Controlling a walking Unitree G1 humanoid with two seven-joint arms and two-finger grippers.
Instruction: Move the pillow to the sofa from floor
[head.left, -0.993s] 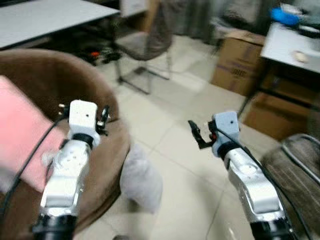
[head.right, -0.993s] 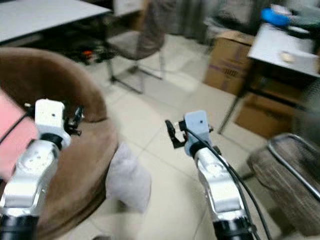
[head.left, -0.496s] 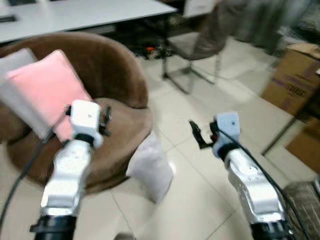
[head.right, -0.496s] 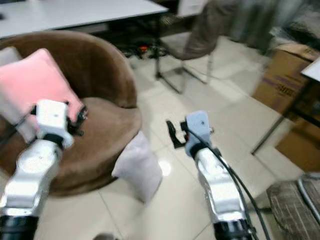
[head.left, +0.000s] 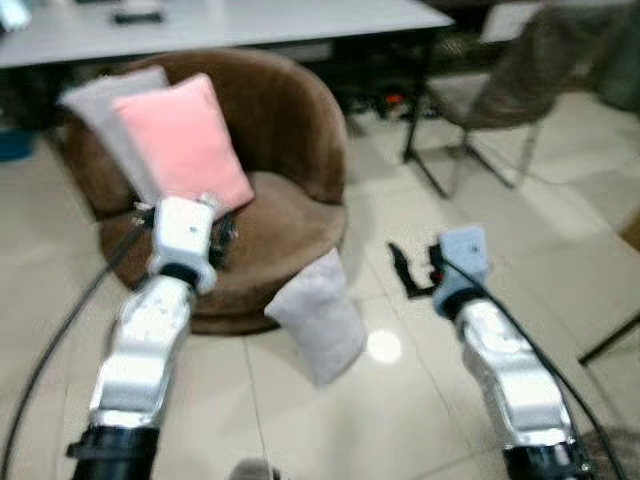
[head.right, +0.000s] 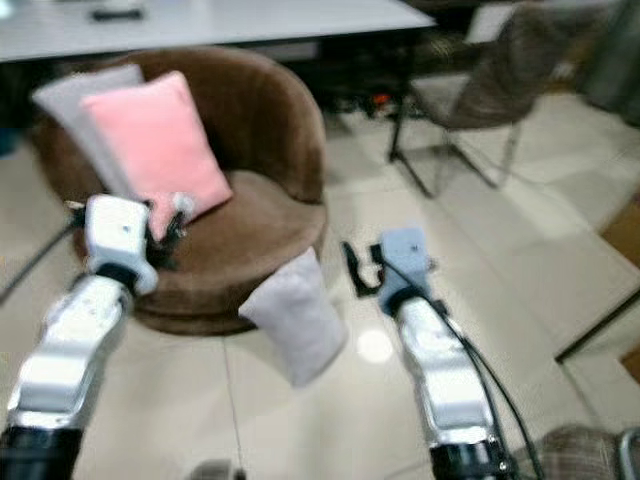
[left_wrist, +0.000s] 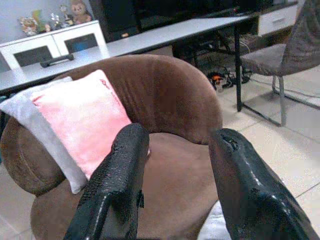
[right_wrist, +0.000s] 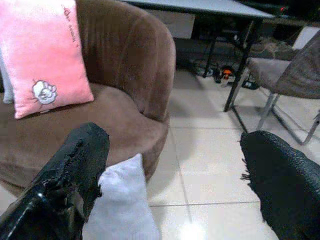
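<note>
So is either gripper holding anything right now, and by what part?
Nothing is held. The left gripper and right gripper are both open and empty; the grey pillow leans on the floor against the brown sofa.

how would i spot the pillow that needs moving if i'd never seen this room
Find the round brown sofa chair in front of the long white table. The grey pillow stands on the tiled floor against its front edge. The pink pillow and another grey one sit up on the seat.
</note>
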